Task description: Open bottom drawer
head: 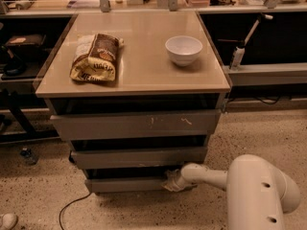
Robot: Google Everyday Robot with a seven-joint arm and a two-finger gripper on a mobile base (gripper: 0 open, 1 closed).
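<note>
The bottom drawer [127,184] is the lowest grey flat front of the cabinet, near the floor, with a dark gap above it. The mid-sized front [139,157] and the tall scratched front [136,124] are above it. My gripper [171,182] is at the right end of the bottom drawer's front, at its top edge. My white arm [254,190] reaches in from the lower right.
A chip bag [94,57] and a white bowl [183,50] sit on the cabinet's tan top [139,75]. Workbenches with clutter stand behind. A cable [72,207] lies on the speckled floor at the left, which is open in front.
</note>
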